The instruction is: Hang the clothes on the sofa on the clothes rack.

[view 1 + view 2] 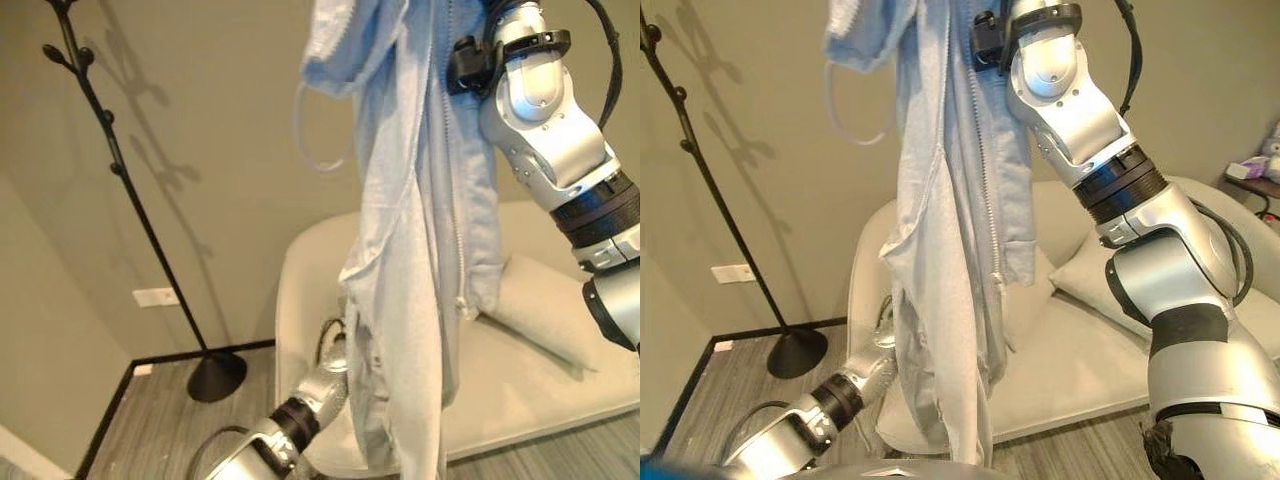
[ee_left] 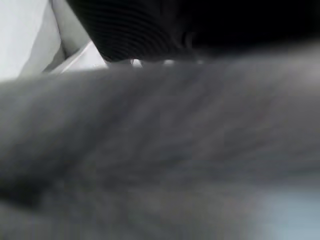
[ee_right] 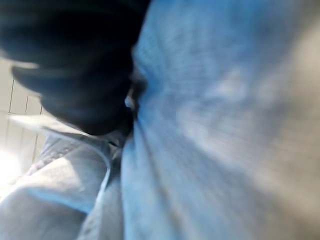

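Note:
A light blue zip-up hooded jacket (image 1: 420,250) hangs full length in the air in front of the pale sofa (image 1: 520,400). It hangs from my raised right arm, whose hand (image 3: 75,65) has the cloth bunched right against its dark cover. My left hand (image 1: 335,362) reaches up from the lower left to the jacket's lower part and goes in behind the cloth. The black clothes rack (image 1: 140,215) stands to the left by the wall, a good way from the jacket, with bare pegs.
The rack's round base (image 1: 217,376) sits on the wooden floor beside the sofa's left end. A pale cushion (image 1: 540,310) lies on the sofa seat. A small side table (image 1: 1255,175) with items stands at the far right.

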`<state>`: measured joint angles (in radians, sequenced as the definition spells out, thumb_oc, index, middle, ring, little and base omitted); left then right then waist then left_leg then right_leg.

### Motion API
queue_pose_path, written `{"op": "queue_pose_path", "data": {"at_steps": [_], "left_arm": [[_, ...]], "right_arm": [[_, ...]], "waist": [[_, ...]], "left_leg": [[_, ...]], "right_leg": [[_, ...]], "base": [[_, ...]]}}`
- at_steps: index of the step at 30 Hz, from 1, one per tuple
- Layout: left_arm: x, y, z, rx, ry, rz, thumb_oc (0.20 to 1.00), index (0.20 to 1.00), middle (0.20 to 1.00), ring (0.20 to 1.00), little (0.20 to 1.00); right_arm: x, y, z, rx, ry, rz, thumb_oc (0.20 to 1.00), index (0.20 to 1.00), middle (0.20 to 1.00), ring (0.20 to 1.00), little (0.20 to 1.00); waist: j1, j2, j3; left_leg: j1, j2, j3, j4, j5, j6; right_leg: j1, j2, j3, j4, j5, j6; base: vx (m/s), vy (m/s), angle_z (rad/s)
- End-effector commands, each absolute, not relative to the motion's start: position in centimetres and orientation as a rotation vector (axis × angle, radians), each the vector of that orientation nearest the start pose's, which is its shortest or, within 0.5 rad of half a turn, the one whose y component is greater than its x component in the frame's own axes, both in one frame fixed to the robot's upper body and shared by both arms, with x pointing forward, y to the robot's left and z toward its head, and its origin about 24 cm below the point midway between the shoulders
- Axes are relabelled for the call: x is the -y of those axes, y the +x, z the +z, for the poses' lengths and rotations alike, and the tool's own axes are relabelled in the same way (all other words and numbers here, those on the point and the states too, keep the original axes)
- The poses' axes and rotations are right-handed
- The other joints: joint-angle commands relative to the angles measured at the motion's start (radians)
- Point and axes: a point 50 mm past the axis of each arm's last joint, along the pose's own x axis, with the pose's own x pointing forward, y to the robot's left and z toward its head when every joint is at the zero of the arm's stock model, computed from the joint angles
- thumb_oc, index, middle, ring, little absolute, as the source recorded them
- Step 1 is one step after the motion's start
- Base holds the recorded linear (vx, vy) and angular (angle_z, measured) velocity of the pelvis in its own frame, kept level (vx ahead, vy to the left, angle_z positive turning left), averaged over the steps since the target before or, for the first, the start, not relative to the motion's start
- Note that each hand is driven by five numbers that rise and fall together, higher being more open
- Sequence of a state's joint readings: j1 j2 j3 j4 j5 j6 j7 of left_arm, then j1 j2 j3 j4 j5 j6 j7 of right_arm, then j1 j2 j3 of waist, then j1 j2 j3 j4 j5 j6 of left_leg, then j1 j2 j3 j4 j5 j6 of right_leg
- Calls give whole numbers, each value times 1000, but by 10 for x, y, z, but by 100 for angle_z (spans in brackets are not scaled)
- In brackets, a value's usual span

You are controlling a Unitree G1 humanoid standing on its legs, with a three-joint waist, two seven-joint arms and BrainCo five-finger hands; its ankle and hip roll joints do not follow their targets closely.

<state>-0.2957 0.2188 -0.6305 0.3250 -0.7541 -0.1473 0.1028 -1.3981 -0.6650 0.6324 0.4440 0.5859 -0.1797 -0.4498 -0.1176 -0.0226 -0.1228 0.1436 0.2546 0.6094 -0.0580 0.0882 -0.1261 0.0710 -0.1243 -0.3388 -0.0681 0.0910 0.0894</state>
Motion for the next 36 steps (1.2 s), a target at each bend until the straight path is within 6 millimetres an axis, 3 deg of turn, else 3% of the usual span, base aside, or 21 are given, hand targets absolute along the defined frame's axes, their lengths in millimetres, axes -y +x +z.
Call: {"op": "queue_pose_path", "data": {"at_steps": [1, 6, 16, 17, 20, 24, 29, 36], "left_arm": [[-62, 277, 35, -138, -392, -470, 1000, 1000, 1000, 1000, 1000], [-79, 261, 22, -194, -425, -458, 1000, 1000, 1000, 1000, 1000], [-79, 242, 15, -271, -591, -488, 1000, 1000, 1000, 1000, 1000], [-75, 241, 16, -277, -608, -504, 1000, 1000, 1000, 1000, 1000], [-44, 240, 28, -284, -651, -616, 1000, 1000, 1000, 1000, 1000], [-27, 247, 36, -252, -588, -658, 1000, 1000, 1000, 1000, 1000], [-5, 268, 35, -206, -346, -641, 1000, 1000, 1000, 1000, 1000], [14, 284, 36, -159, -109, -648, 1000, 1000, 1000, 1000, 1000]], "right_arm": [[136, 339, 448, 1030, -179, -153, 200, 200, 200, 200, 200], [144, 347, 450, 987, -175, -193, 200, 200, 200, 200, 200], [135, 352, 444, 965, -163, -173, 200, 200, 200, 200, 200], [130, 353, 441, 960, -157, -158, 200, 200, 200, 200, 200], [88, 353, 420, 956, -171, -18, 200, 200, 200, 200, 200], [65, 345, 412, 979, -179, 73, 200, 200, 200, 200, 200], [57, 335, 413, 1008, -121, 148, 200, 200, 200, 200, 200], [54, 331, 417, 1018, -87, 192, 200, 200, 200, 200, 200]], "waist": [[52, -41, -4], [75, -33, -7], [84, -27, -6], [85, -26, -5], [73, -28, -3], [62, -31, -2], [42, -42, -2], [22, -48, -1]], "left_leg": [[-78, 64, -85, 57, 126, -66], [-81, 62, -100, 57, 123, -63], [-80, 56, -113, 55, 115, -57], [-80, 56, -115, 53, 112, -55], [-83, 46, -122, 49, 101, -47], [-80, 43, -118, 47, 95, -43], [-83, 39, -113, 46, 89, -40], [-84, 34, -101, 45, 84, -39]], "right_leg": [[69, -17, -54, 28, -72, 30], [79, -15, -66, 27, -78, 26], [89, -15, -74, 27, -81, 25], [89, -16, -77, 29, -81, 25], [88, -22, -79, 38, -84, 23], [84, -26, -75, 40, -83, 24], [76, -34, -70, 48, -81, 26], [67, -42, -65, 51, -77, 30]], "base": [[-37, -3, 18], [-7, 2, 8], [-6, 5, 6], [0, 0, 0], [-55, 22, -3], [-11, 1, 0], [-16, 9, -1], [-1, 1, -1]]}}
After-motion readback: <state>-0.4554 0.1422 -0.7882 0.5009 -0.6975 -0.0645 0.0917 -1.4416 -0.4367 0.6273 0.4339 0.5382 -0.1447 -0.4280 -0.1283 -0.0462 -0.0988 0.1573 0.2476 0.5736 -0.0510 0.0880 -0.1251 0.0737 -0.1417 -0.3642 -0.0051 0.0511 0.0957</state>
